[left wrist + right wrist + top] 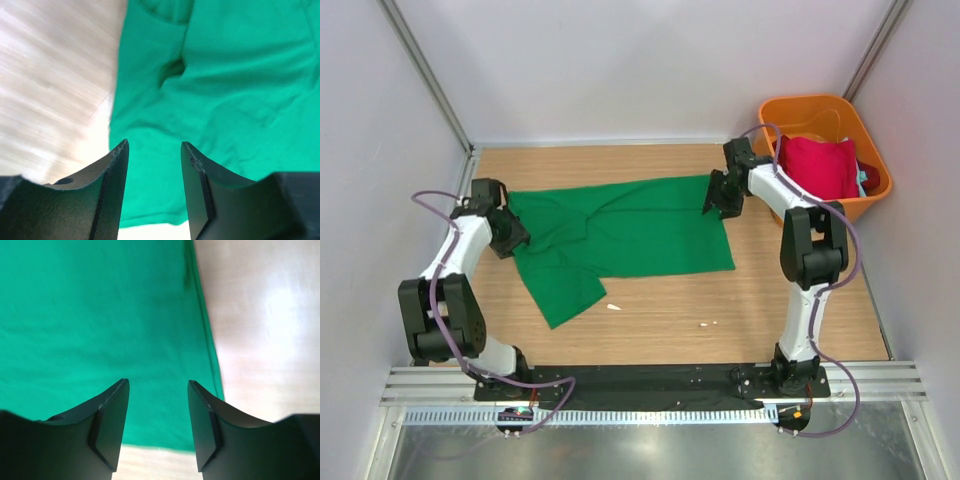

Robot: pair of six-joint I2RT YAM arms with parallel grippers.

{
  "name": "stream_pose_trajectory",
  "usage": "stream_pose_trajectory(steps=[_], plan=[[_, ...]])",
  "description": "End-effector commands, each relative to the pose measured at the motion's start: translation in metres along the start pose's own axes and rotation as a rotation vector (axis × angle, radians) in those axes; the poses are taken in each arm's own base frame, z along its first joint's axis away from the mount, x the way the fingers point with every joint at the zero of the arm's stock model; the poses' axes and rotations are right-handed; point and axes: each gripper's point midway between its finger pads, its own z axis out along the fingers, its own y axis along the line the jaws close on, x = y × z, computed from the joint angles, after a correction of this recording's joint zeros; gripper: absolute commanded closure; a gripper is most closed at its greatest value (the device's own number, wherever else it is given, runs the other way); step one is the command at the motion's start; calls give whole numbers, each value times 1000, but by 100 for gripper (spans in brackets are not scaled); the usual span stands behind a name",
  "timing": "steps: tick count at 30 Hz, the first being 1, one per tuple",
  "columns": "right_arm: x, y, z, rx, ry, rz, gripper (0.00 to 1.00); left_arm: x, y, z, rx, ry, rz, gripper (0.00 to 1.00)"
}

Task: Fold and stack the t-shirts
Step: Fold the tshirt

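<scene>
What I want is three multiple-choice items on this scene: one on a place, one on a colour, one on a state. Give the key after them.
1. The red t-shirt lies:
A. on the table
B. in the orange bin
C. under the left arm

2. The spread-out t-shirt is:
A. green
B. teal
C. white

3. The left pincer is:
A. shut on a sleeve
B. shut on the bin rim
C. open over cloth

Key:
1 B, since red cloth fills the bin at the far right.
2 A, since the overhead view shows it plainly green.
3 C, since its wrist view shows the fingers apart with cloth visible between them.
</scene>
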Motion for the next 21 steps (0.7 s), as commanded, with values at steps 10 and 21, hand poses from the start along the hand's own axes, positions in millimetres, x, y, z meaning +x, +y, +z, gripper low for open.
stream_pose_trajectory(steps=[10,21], plan=[[83,-22,-54,-42,36,-3,42,92,43,-10,-75,185,-163,58],[105,-29,-61,-76,30,23,46,138,52,-25,-45,245,-264,60]])
